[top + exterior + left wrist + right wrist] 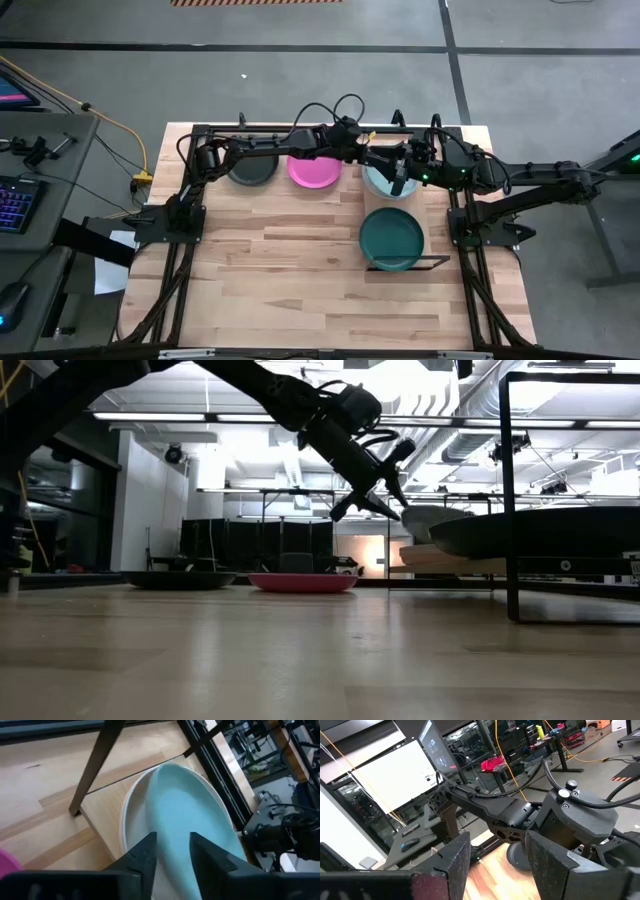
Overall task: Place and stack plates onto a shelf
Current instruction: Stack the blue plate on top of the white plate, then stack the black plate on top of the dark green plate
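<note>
My left gripper (172, 845) reaches over the far end of the shelf (100, 810) and is opening at the light teal plate (190, 805). Under that plate a cream white plate (131, 815) lies flat on the shelf board. The dark green plate (392, 238) rests on the shelf's near end. The black plate (252, 168) and the magenta plate (315, 170) lie on the tabletop to the shelf's left. The pale peach plate is hidden. My right gripper (495, 855) is open and hovers by the shelf's far end (402, 178), pointing at the left arm. My left gripper has the teal plate's rim (172, 870) between its two parted fingers (145, 855). The fingers slant down from the table's left and from above (385, 500). The plate is tilted, its free side lower over the cream plate (440, 520); whether it touches that plate I cannot tell.
The shelf's dark wire frame (512, 510) rises around the board and shows at its near end (430, 262). The arms' dark base frames stand at the table's left (170, 220) and right (480, 225). Bare wood lies toward the near edge (300, 290).
</note>
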You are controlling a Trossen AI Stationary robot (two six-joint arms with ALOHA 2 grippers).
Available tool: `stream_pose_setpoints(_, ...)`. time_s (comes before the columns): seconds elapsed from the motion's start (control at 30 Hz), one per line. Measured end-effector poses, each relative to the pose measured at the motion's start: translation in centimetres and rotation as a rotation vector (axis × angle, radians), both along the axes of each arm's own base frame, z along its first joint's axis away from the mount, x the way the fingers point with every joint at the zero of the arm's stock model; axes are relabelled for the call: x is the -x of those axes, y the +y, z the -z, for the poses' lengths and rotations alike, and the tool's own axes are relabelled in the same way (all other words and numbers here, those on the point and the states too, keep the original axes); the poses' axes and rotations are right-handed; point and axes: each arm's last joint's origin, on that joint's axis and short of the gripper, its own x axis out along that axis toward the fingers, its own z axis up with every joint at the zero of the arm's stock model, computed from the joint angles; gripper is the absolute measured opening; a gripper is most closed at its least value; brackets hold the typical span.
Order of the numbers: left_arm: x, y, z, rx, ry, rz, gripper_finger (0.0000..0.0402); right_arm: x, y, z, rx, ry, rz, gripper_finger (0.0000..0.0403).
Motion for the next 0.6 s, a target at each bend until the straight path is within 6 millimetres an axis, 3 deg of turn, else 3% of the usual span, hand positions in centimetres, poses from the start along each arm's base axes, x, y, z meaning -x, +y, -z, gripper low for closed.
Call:
stream_pose_setpoints(0.27, -0.3, 0.2, -0.5, -0.005, -0.061, 0.019, 0.0139, 0.0, 0.1, 0.0, 0.001, 0.001, -0.023, 0.0172)
stream_pose_setpoints(0.37, -0.2, 0.4, -1.0, 0.007, -0.103, 0.116, 0.014, 0.0, 0.1, 0.0, 0.001, 0.0, -0.027, 0.0172)
stream_pose_setpoints(0.6, 2.4, 0.6, -5.8, -0.087, -0.106, 0.276, 0.014, 0.9, 0.1, -0.7, 0.008, -0.038, -0.043, 0.0172)
